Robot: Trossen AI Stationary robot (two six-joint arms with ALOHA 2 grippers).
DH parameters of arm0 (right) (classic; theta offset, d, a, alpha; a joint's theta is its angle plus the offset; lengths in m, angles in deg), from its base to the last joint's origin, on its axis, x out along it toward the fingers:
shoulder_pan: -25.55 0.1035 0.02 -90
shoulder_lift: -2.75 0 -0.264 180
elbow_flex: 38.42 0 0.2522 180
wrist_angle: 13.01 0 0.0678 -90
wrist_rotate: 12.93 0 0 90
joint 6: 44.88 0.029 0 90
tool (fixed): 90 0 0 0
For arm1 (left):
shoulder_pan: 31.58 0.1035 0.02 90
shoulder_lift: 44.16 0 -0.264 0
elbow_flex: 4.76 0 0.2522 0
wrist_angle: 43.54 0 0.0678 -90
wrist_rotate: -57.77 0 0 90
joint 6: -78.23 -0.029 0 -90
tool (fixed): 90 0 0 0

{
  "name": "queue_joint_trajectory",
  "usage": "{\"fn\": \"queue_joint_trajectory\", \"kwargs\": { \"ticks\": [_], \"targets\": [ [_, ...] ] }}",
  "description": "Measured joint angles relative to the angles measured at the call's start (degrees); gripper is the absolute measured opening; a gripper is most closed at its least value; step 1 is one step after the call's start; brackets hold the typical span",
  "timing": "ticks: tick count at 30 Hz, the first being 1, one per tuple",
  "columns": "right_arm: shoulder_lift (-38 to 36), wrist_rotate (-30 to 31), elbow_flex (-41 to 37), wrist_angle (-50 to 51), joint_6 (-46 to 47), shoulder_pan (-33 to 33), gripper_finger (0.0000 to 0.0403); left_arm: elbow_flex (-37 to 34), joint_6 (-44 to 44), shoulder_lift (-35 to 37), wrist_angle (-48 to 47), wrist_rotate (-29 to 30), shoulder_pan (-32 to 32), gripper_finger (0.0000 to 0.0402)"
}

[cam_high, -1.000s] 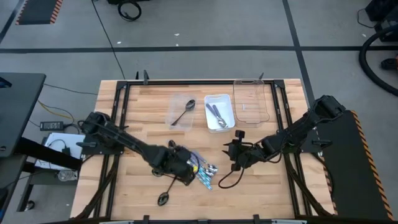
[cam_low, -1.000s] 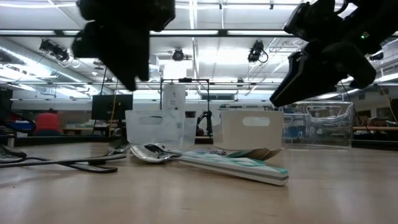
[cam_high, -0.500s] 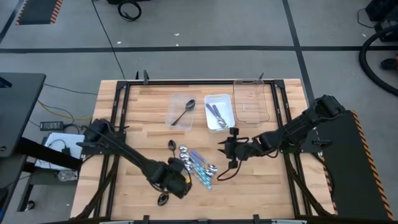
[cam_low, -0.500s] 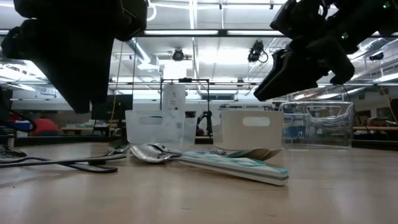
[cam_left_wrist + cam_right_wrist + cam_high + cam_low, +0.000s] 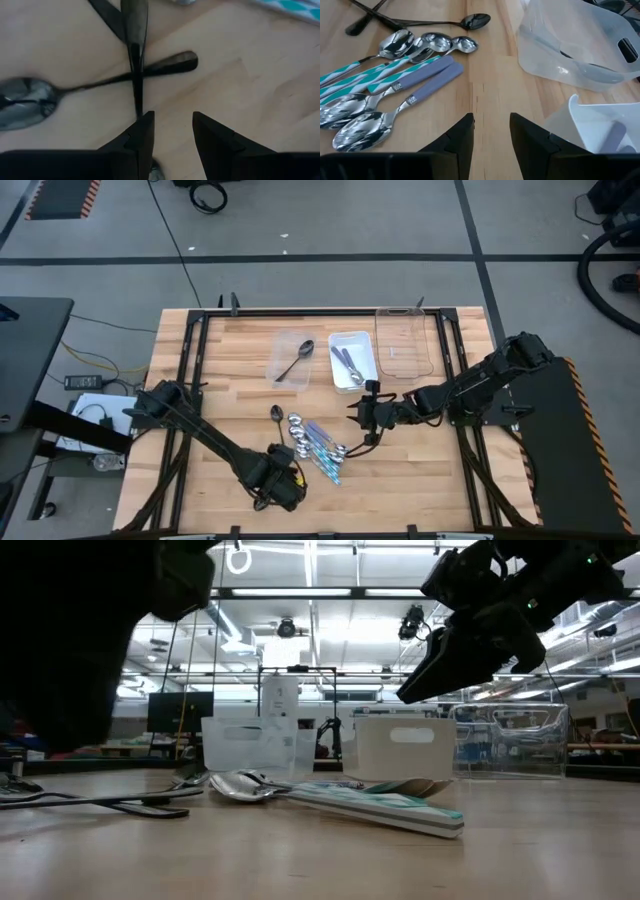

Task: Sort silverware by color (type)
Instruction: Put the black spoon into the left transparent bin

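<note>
Hovering low over the near part of the wooden worktop (image 5: pixel 220 350), left gripper (image 5: pixel 284 488), jaws released with a bare gap of wood between the two dark fingers (image 5: pixel 141 136). Just ahead of those fingers in the left wrist view, three dark utensils (image 5: pixel 135 60) lying crossed, one handle running toward the gap, another's bowl off to the side. Touching neither.

Hanging above the worktop right of centre, right gripper (image 5: pixel 365 408), jaws likewise released and holding nothing, fingers (image 5: pixel 457 137) apart over bare wood. Raised well clear of the surface in the low view (image 5: pixel 455 640).

Lying between the two grippers, a loose cluster of silverware (image 5: pixel 318 442): shiny bowls side by side, striped handles fanned toward the near edge, purple ones toward the far side. Seen from the right wrist, teal-and-white striped handles (image 5: pixel 355 75) beside purple-handled spoons (image 5: pixel 427 80), bowls touching or nearly so. Beyond these, one dark spoon (image 5: pixel 445 21) apart from the cluster.

Standing at the far side of the worktop, three trays in a row: a clear tray (image 5: pixel 278 340) with a single dark spoon (image 5: pixel 297 360) inside, a white tray (image 5: pixel 370 370) holding purple-handled spoons (image 5: pixel 346 363), and a larger clear tray (image 5: pixel 428 345) to the right.
</note>
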Motion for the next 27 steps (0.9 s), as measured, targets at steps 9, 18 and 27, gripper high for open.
{"fn": "queue_joint_trajectory", "kwargs": {
  "ticks": [9,18,27],
  "targets": [
    [0.02,-0.36,0.02,-1.67,-1.29,-0.06,0.0136,-0.02,1.23,-2.50,-0.89,-3.49,-1.03,0.0141],
    [0.02,-3.00,0.02,-2.52,-1.66,-0.10,0.0136,-1.50,0.05,-3.77,-1.65,-4.41,-1.51,0.0141],
    [0.02,-3.14,0.02,-2.37,-1.42,-0.10,0.0136,-1.31,-3.28,-4.63,-0.63,-6.19,-0.92,0.0077]
  ]
}}
